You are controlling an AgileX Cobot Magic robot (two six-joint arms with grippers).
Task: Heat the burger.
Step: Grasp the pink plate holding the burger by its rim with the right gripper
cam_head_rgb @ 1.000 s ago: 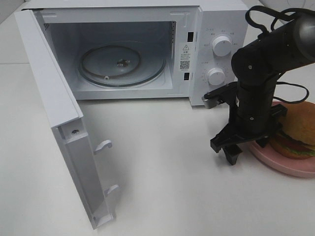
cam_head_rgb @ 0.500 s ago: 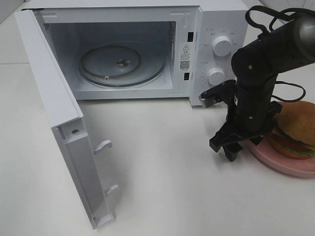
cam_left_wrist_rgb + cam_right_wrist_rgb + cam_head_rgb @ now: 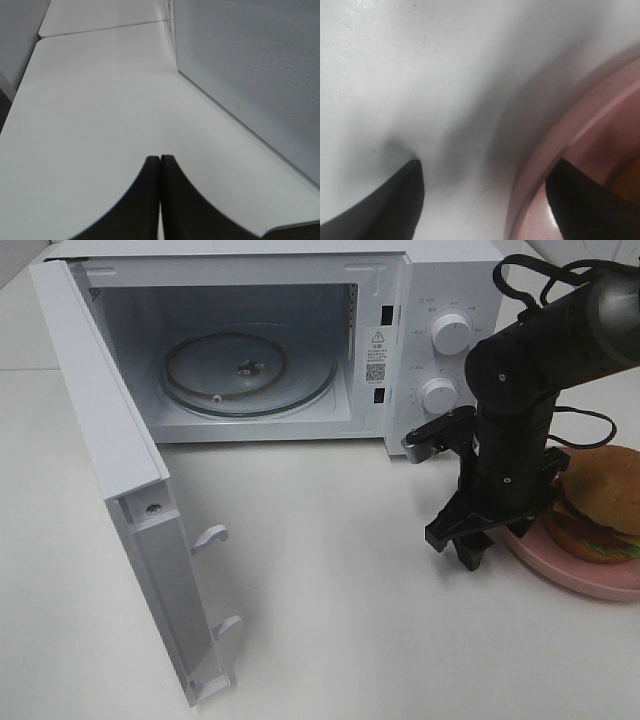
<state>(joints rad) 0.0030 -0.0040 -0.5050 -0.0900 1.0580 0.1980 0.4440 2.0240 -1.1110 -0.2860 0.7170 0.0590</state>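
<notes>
The burger [image 3: 602, 502], with a golden bun and red and green layers, sits on a pink plate [image 3: 585, 580] at the right edge of the exterior view. My right gripper [image 3: 495, 542] points down at the plate's near-left rim. In the right wrist view, the right gripper [image 3: 485, 185] is open and straddles the plate rim [image 3: 555, 145], one finger over the table and the other over the plate's inside. The burger is not between the fingers. My left gripper [image 3: 160, 160] is shut and empty over bare table, beside the microwave's mesh door.
The white microwave [image 3: 440, 300] stands at the back with its door [image 3: 110, 440] swung wide open to the left. Its glass turntable [image 3: 248, 375] is bare. White table lies between the microwave and the plate.
The right arm has shifted slightly left and back toward the microwave at the plate's rim, showing more of the burger. Its jaws look a little narrower. The plate and burger stay put.
</notes>
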